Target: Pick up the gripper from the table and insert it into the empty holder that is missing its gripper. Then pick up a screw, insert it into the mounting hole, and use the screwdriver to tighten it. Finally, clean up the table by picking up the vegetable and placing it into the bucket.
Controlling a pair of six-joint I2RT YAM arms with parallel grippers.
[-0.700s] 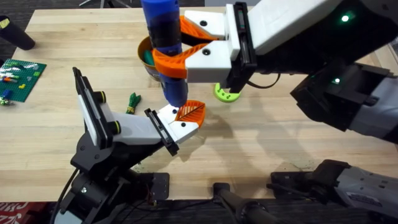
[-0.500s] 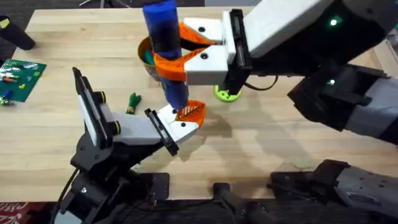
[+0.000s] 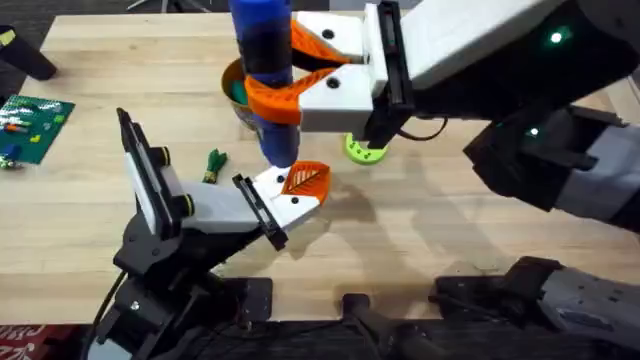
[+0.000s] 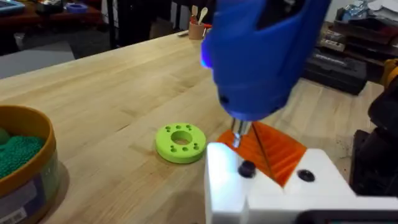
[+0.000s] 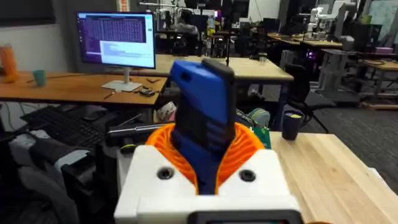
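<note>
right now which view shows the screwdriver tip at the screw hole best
The left wrist view: the screwdriver narrows to its metal tip right above the dark hole in the white holder, beside the orange gripper. Overhead shows the shaft from above, its tip less plainly. The right wrist view shows its handle in the right claw.

A pale wooden counter point(image 3: 420, 220) of joined planks fills most of the overhead view, its grain running left to right. Grey carpet point(image 3: 30, 25) shows at the upper left. In the right wrist view, a lit monitor point(image 5: 116, 40) stands on a wooden desk point(image 5: 68, 87) at the upper left, with a keyboard point(image 5: 56, 124) below it. More desks and dark chairs point(image 5: 298, 81) crowd the right side, over grey floor point(image 5: 367, 134).
</note>
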